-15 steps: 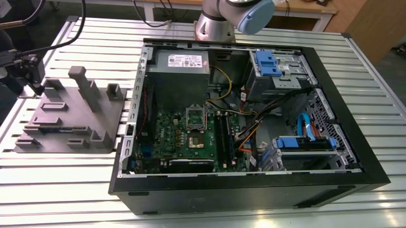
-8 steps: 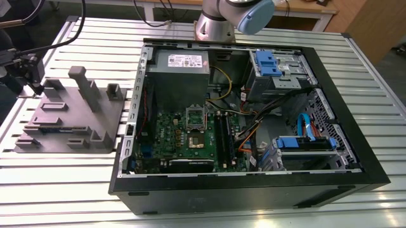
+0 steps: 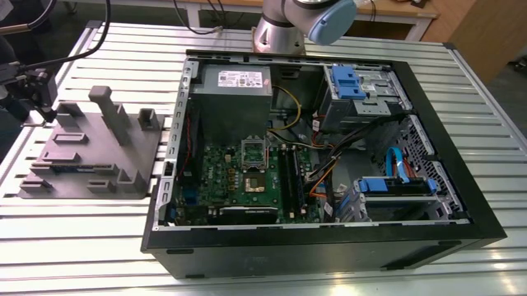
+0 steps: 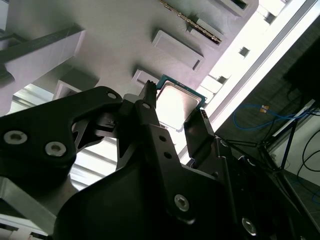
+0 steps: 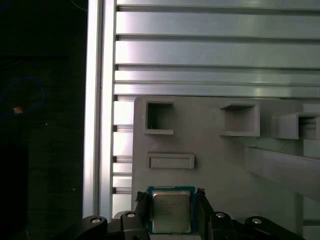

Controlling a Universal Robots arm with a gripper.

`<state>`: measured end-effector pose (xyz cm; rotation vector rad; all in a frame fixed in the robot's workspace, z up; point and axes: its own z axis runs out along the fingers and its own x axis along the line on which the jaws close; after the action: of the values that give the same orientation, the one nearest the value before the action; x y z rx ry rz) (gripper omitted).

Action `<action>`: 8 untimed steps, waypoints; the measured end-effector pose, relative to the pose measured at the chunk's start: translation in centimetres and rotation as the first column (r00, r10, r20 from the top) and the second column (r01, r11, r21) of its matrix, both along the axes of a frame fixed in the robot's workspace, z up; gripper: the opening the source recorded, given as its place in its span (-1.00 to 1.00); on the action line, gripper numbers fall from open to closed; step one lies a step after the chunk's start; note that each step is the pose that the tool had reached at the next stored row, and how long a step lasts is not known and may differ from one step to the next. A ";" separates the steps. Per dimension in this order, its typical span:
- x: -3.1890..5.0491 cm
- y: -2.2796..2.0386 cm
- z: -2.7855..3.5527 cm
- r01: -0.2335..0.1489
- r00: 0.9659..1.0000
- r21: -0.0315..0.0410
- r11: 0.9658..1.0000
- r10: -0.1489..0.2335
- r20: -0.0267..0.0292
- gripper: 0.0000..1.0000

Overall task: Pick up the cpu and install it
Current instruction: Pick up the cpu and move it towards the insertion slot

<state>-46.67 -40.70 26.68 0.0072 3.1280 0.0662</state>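
In the first wrist view the black end effector points down, its fingers apart and flanking the cpu. The square chip is held flat over a matte grey moulded holder, its shiny metal top up and its edges square to the holder's. Beyond the holder's rectangular pockets runs the ribbed aluminium bench.
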 end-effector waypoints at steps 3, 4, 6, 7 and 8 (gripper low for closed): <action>0.02 0.00 0.02 0.000 1.000 0.000 1.000 0.000 0.000 -0.06; 0.06 0.00 0.03 0.000 1.000 0.000 1.000 0.000 0.000 -0.06; 0.10 0.00 0.02 0.000 1.000 0.000 1.000 0.000 0.000 -0.06; 0.10 0.00 0.02 0.000 1.000 0.000 1.000 0.000 0.000 -0.06; 0.10 0.00 0.02 0.000 1.000 0.000 1.000 0.000 0.000 -0.06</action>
<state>-46.57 -40.70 26.69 0.0074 3.1281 0.0662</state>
